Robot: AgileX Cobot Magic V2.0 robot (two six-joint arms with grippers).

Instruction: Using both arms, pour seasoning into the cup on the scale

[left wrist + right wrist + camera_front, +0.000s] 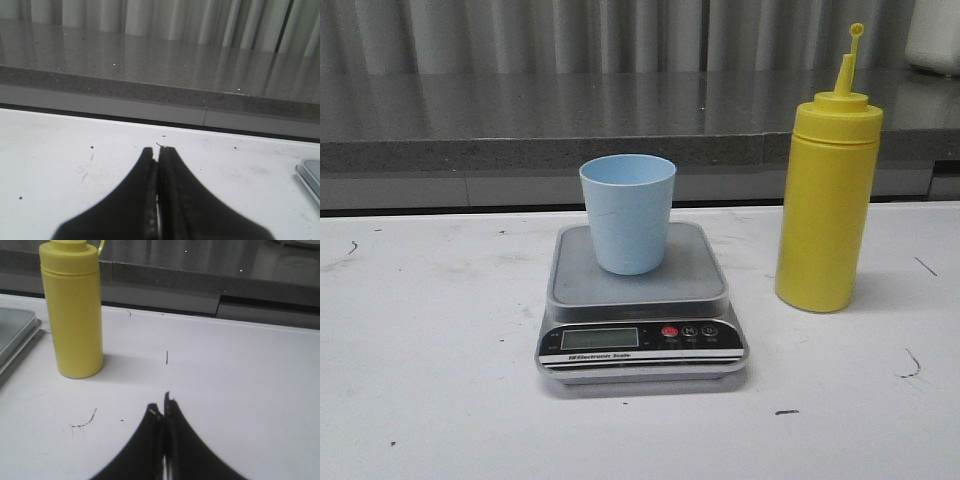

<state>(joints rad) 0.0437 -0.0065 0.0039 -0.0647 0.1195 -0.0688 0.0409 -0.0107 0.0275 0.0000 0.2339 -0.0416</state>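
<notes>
Scale sits mid-table, display and buttons toward the robot. Cup stands upright on the scale's steel platform, roughly centred, mouth open upward. Seasoning bottle stands upright on the table to the right of the scale, near it but apart, nozzle cap flipped up. Left gripper: jaws pressed together, holding nothing, low over bare table left of the scale, whose corner just shows. Right gripper: jaws closed, empty, right of the scale beyond the bottle, well apart from it

Closed left hand over white table.
</notes>
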